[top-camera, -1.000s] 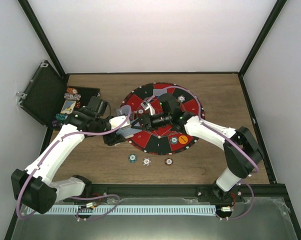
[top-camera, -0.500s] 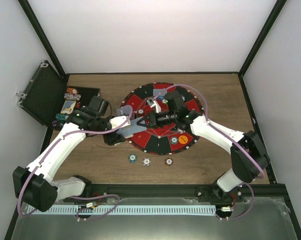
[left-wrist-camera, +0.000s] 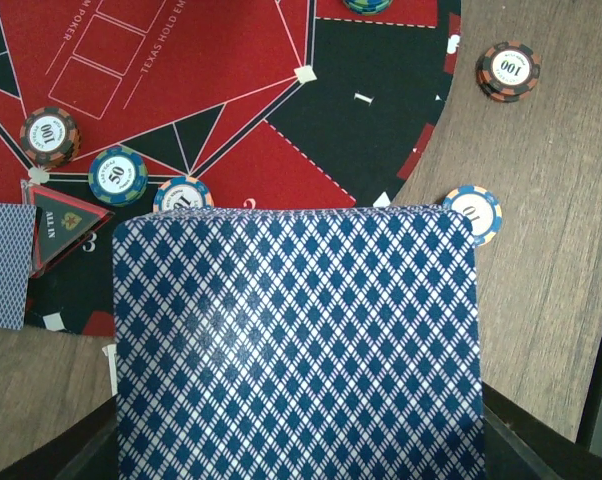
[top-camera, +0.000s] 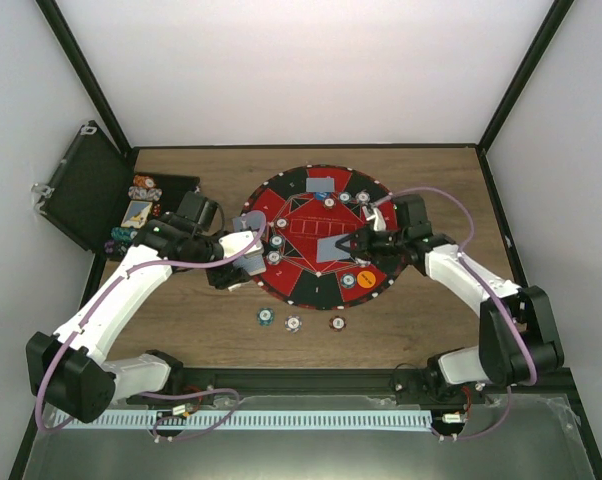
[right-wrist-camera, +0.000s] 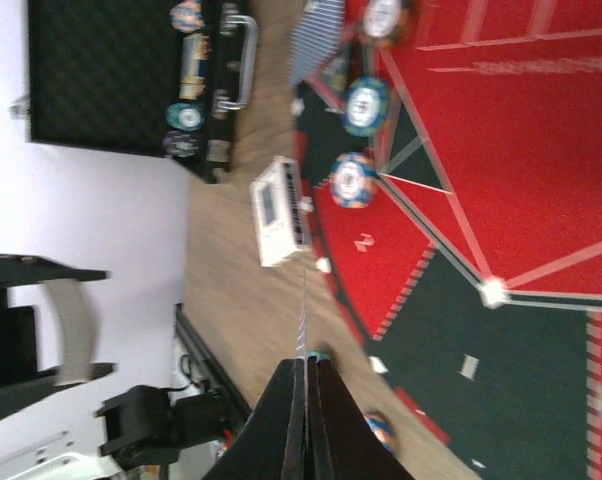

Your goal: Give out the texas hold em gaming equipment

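Right tool (right-wrist-camera: 306,362): black fingers pressed together, pinching thin card (top-camera: 336,243) by edge, over red centre of round mat (top-camera: 316,290).
Left tool (top-camera: 243,250): fingers wide apart, clamping deck (left-wrist-camera: 296,340), blue diamond-lattice backs, at mat's left rim.
Chips (left-wrist-camera: 118,175): round, striped edges, flat on mat just beyond deck.
Far card (top-camera: 319,184): grey-blue back up, flat on mat's far sector.
Loose chips (top-camera: 293,323): three, on woodgrain surface (top-camera: 431,180) near mat's near rim.

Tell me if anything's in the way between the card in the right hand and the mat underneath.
Nothing visible. The right hand pinches the card above the mat's red middle, where no chip shows; the closest chip lies aside, near the rim.
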`<action>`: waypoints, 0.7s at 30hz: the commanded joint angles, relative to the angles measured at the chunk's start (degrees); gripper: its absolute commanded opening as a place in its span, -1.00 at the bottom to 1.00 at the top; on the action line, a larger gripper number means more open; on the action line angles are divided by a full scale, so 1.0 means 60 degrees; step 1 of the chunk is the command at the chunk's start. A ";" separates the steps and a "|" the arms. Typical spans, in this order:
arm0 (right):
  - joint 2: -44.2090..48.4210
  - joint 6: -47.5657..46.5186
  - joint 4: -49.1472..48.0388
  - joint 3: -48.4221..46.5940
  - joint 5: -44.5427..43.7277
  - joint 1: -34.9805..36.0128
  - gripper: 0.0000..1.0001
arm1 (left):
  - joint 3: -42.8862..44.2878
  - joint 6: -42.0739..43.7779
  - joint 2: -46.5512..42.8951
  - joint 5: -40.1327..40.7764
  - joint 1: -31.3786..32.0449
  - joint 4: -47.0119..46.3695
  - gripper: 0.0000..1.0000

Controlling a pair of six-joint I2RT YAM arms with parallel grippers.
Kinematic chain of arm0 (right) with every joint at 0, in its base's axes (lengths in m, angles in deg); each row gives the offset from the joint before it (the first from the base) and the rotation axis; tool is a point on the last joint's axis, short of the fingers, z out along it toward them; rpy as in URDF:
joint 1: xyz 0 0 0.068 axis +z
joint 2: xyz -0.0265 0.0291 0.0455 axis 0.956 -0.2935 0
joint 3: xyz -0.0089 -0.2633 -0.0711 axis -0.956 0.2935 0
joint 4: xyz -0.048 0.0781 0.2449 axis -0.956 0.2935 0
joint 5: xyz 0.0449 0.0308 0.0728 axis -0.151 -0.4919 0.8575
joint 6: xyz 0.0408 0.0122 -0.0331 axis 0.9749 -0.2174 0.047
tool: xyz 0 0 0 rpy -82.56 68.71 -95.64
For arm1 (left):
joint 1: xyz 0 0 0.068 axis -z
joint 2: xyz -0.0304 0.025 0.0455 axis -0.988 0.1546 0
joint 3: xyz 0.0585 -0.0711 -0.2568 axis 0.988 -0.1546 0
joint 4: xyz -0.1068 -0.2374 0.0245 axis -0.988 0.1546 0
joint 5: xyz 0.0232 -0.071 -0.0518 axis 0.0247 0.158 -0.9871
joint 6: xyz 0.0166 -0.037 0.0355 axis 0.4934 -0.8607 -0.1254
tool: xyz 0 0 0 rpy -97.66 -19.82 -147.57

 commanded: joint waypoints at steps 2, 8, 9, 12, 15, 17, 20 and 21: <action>0.0083 -0.1001 0.1000 0.0558 -0.0714 -0.0450 -0.99 | -0.0042 0.0149 -0.0046 -0.0104 0.0027 -0.0094 -0.77; -0.0475 -0.0923 0.0625 0.0906 -0.0763 -0.0443 -0.99 | 0.0023 0.0102 -0.0026 -0.0135 0.0027 -0.0058 -0.77; -0.0577 -0.0872 0.0502 0.0961 -0.0764 -0.0429 -0.99 | 0.0033 0.0106 -0.0031 -0.0122 0.0023 -0.0045 -0.77; -0.0845 -0.0831 0.0286 0.1149 -0.0736 -0.0398 -0.99 | 0.0062 0.0111 -0.0033 -0.0106 0.0023 -0.0008 -0.77; -0.0926 -0.0852 0.0231 0.1286 -0.0966 -0.0364 -0.98 | 0.0095 0.0102 -0.0015 -0.0120 0.0024 0.0027 -0.77; -0.0957 -0.0952 0.0419 0.1296 -0.1338 -0.0336 -0.95 | 0.0101 0.0123 -0.0017 -0.0113 0.0026 0.0037 -0.77; -0.0943 -0.1076 0.0716 0.1271 -0.1926 -0.0307 -0.87 | 0.0199 0.0141 -0.0001 -0.0111 0.0027 0.0066 -0.77; -0.0943 -0.1133 0.0819 0.1254 -0.2096 -0.0305 -0.85 | 0.0255 0.0164 0.0016 -0.0139 0.0027 0.0086 -0.77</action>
